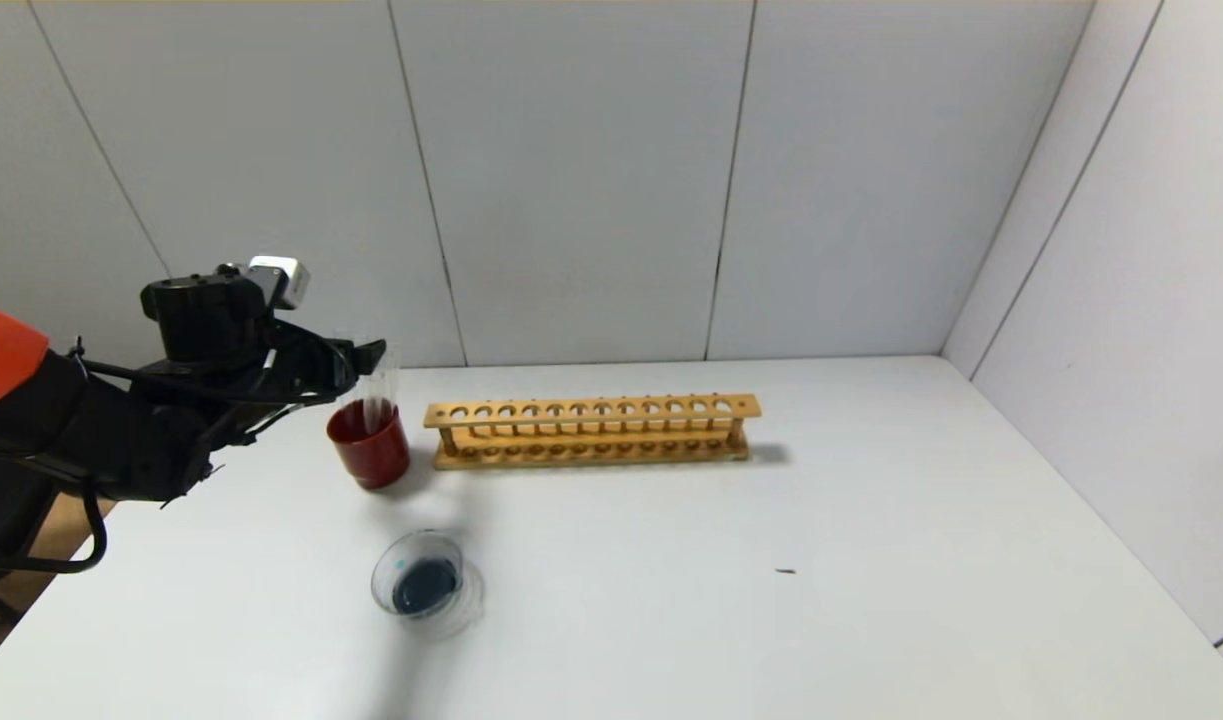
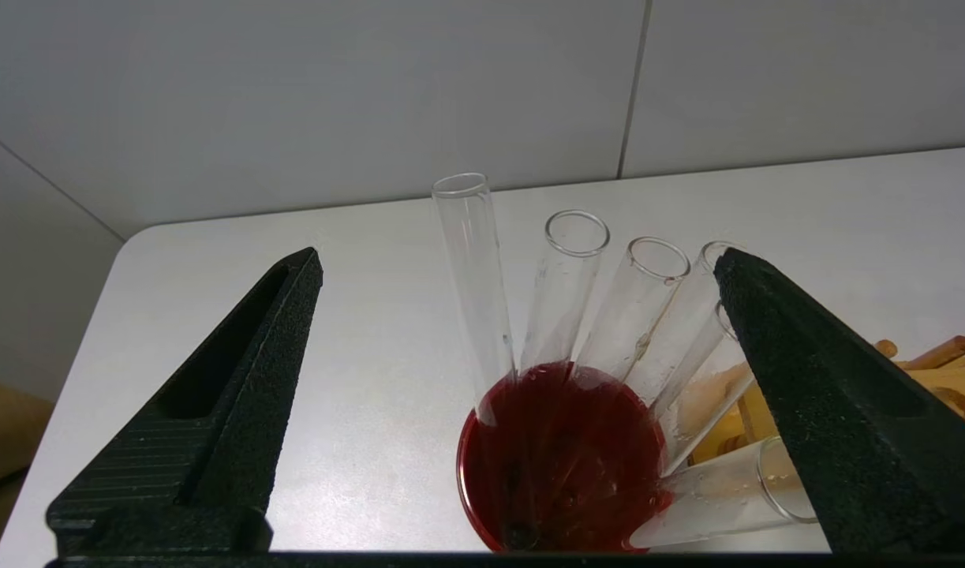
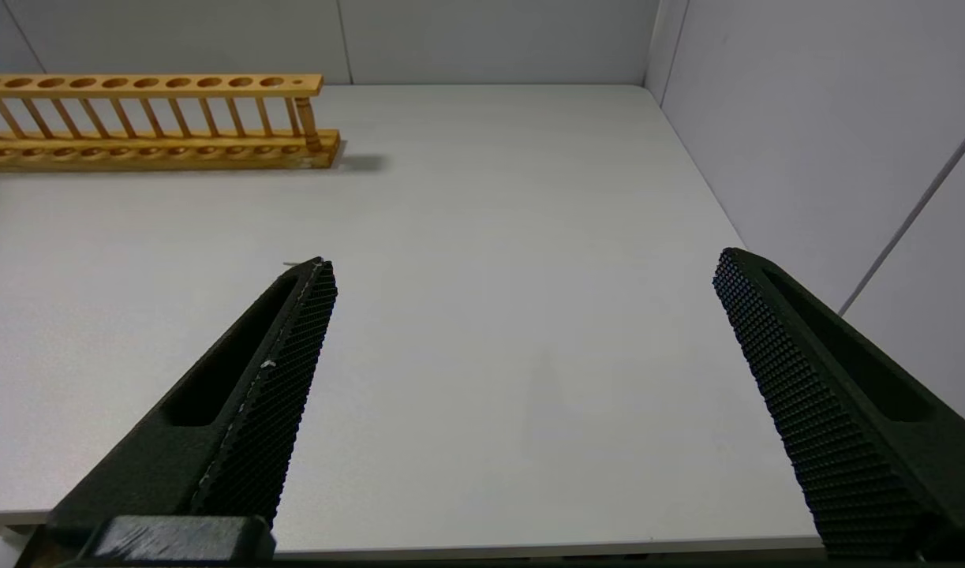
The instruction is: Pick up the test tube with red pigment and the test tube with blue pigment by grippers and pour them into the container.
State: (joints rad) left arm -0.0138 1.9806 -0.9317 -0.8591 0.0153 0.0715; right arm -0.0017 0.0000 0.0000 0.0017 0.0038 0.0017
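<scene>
My left gripper (image 1: 363,362) is open and empty, just left of a dark red cup (image 1: 371,452) and level with the tops of the tubes in it. In the left wrist view the jaws (image 2: 520,260) stand wide on either side of several clear tubes (image 2: 565,292) leaning in the cup (image 2: 468,473). No orange-red or teal liquid shows in any tube; their lower ends are hidden in the cup. The container (image 1: 381,585), a low clear glass dish, sits nearer the front and holds dark blue-green liquid. My right gripper (image 3: 525,259) is open and empty over bare table.
An empty wooden tube rack (image 1: 591,430) stands right of the cup; it also shows in the left wrist view (image 2: 940,355) and the right wrist view (image 3: 151,118). A small dark speck (image 1: 786,571) lies on the white table. Grey walls close the back and right.
</scene>
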